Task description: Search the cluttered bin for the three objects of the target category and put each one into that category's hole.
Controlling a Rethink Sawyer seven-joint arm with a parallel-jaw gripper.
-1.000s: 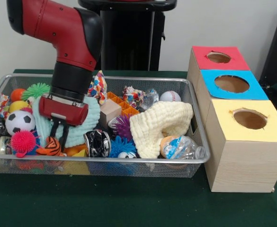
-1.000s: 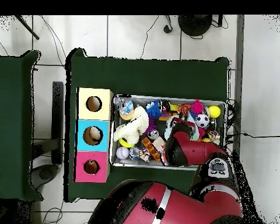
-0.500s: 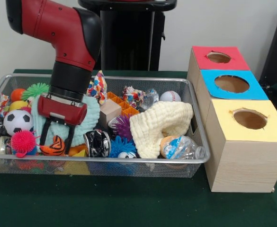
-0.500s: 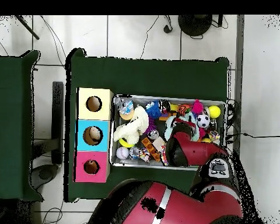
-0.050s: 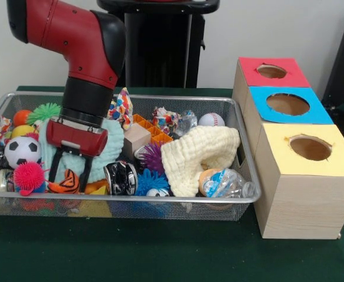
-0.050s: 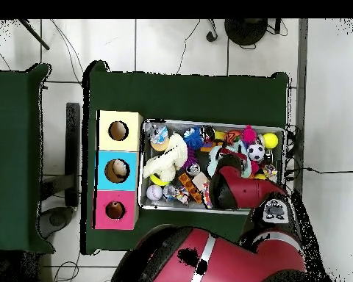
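Note:
My gripper (image 5: 70,178) hangs low in the left part of the wire bin (image 5: 160,200), open, with one finger on each side of an orange tiger-striped ball (image 5: 66,184). It hovers in front of a mint knit cloth (image 5: 112,147). A soccer ball (image 5: 22,150) and a pink spiky ball (image 5: 29,176) lie just to its left. To the right of the bin stand three wooden boxes with a red-topped hole (image 5: 271,71), a blue-topped hole (image 5: 287,104) and a yellow-topped hole (image 5: 310,147). In the overhead view the arm (image 6: 234,188) hides the gripper.
The bin is packed: a cream knit cloth (image 5: 198,154), a baseball (image 5: 211,120), a black-and-white ball (image 5: 121,177), blue and purple spiky balls, a wooden block (image 5: 136,138), a clear plastic bottle (image 5: 224,183). In the overhead view the boxes (image 6: 118,170) stand left of the bin.
The fingers were close together above the tiger-striped ball a second ago; they have spread apart to either side of it. The arm has barely moved since.

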